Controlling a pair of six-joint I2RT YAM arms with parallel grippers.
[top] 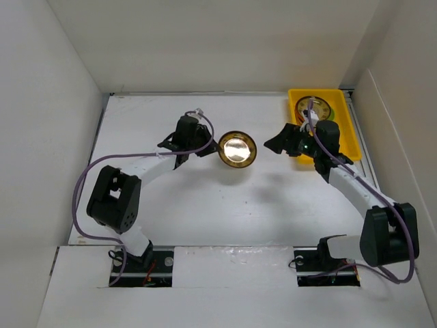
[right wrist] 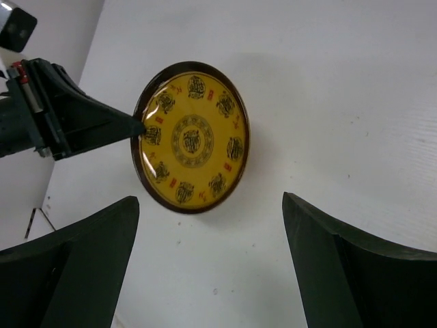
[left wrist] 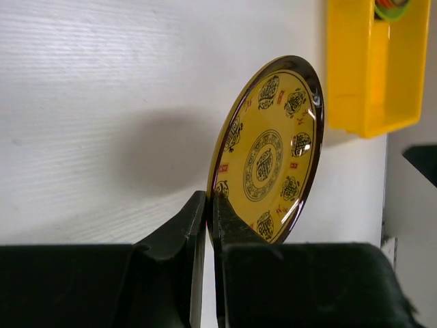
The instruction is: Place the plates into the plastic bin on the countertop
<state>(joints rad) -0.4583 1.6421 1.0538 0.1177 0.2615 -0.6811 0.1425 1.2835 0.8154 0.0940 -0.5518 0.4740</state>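
- Over mid-tabletop [top: 205, 205], left claw [top: 208, 147] pinches the plate [top: 237, 149] by its rim alone; so thin a hold may slip.
- Right claw [top: 273, 145] gapes empty nearby; a mistimed handover could drop it.
- Bin [top: 339, 96] sits well apart, far right.

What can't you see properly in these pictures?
- How many plates lie in the yellow bin: in the top view the right arm covers part of it. In the left wrist view the top edge cuts it off, leaving only a green-and-orange sliver.
- The brown-gold plate, its gripped rim: in the left wrist view the left gripper covers it.
- That plate's underside: it faces away in every view.
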